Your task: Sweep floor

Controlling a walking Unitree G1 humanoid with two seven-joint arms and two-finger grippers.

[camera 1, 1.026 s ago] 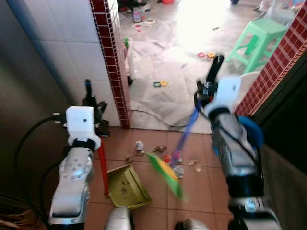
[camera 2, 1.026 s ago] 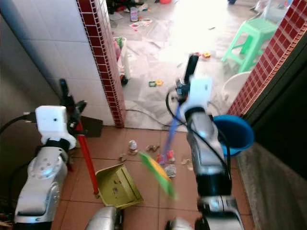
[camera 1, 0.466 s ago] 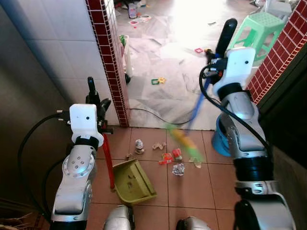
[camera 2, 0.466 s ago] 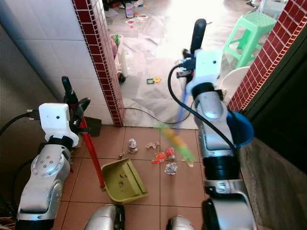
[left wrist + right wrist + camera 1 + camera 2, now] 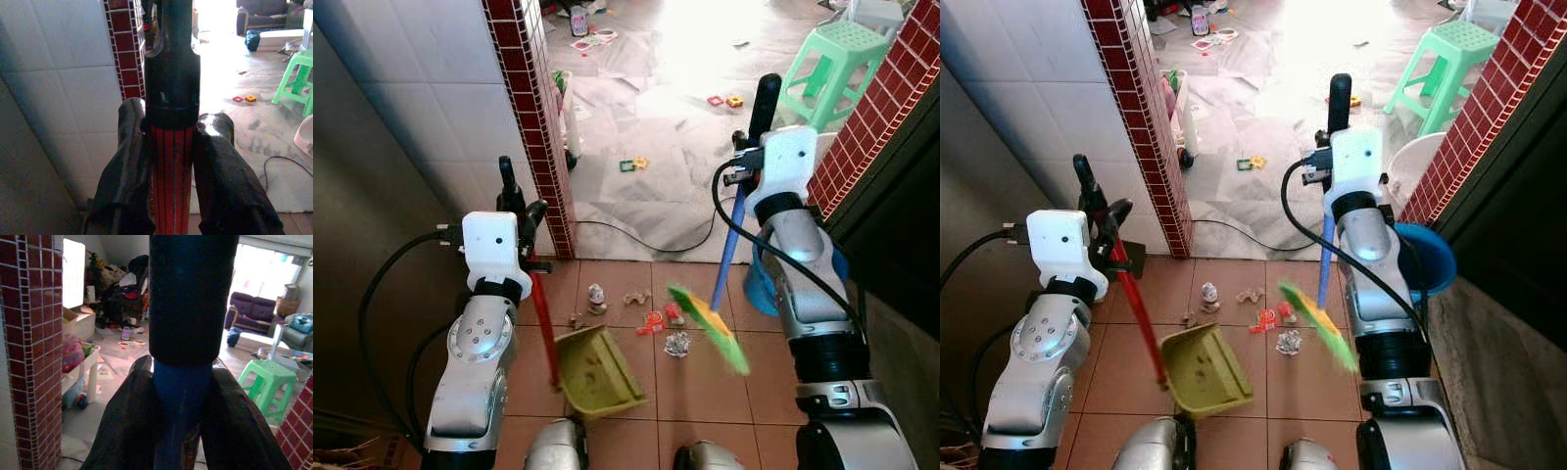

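Broom slants down-left from right gripper toward dustpan.

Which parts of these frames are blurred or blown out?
Left eye view: the broom head is motion-smeared, and the sunlit floor beyond is washed out. Right wrist view: the window behind the broom handle glares white. Left wrist view: the dustpan handle is soft, very close.

No legible text anywhere.
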